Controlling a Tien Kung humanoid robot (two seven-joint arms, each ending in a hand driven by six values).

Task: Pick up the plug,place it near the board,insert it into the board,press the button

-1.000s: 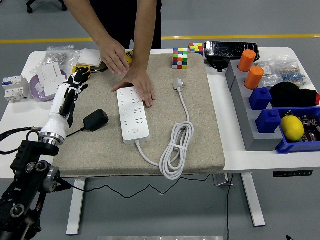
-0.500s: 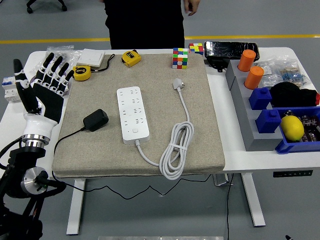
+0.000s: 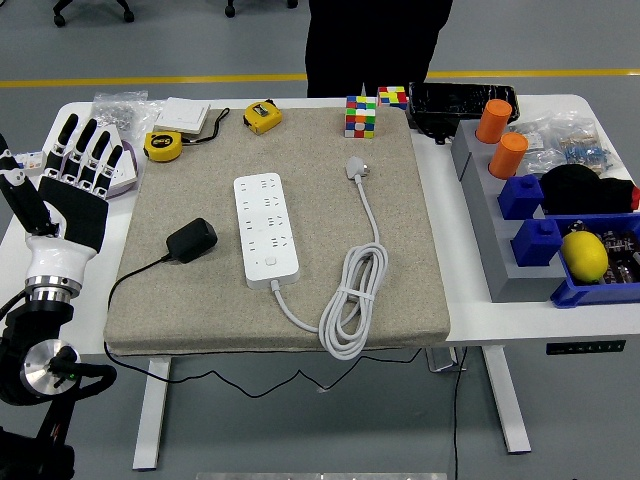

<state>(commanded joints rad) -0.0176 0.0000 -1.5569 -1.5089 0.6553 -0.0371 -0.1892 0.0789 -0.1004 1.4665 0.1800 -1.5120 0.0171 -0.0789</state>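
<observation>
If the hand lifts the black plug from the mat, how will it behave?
The black plug looks like a compact, rigid block, so it probably holds its shape. Its thin cable trails off the mat, so it will likely drag and tug sideways. It looks light.

No legible txt, labels or nos. on anything.

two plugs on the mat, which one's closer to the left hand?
The black plug, on the mat's left side beside the power strip. The white plug lies beyond the strip, farther from the left hand.
</observation>
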